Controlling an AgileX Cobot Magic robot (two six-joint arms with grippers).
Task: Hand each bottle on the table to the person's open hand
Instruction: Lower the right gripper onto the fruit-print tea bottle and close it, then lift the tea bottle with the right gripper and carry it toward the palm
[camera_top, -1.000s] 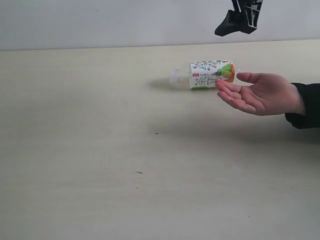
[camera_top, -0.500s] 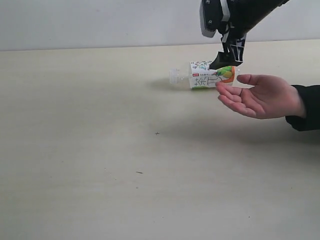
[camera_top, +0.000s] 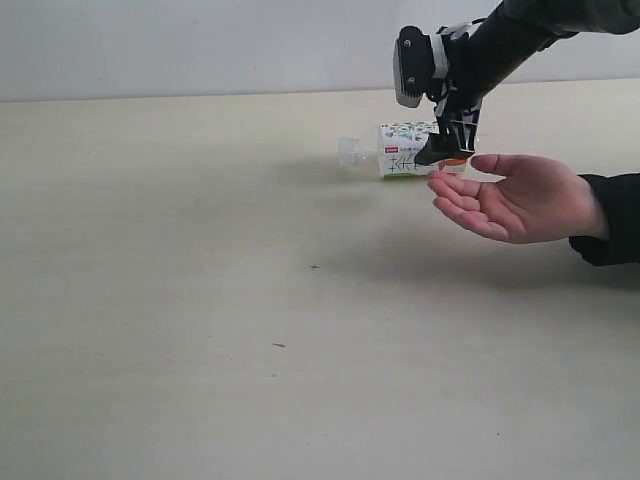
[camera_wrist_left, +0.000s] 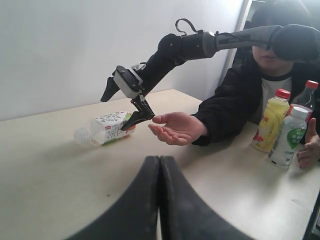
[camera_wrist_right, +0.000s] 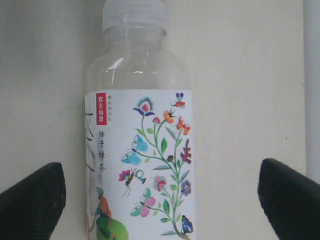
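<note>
A short clear bottle with a white floral label lies on its side on the pale table, cap pointing left. My right gripper is open and straddles the bottle's base end from above; in the right wrist view the bottle lies between the two fingertips without touching them. The person's open hand waits palm up just right of the bottle. My left gripper is shut and empty, well above the table. The yellow tea bottle, cloudy white bottle and red-capped cola stand by the person.
The person sits at the table's right end, in a black sleeve. A pale wall runs behind the table. A few small dark specks mark the tabletop.
My right arm has come down from the top of the exterior view to the lying bottle, and its open fingers now sit around the base end. The hand has stayed almost still.
</note>
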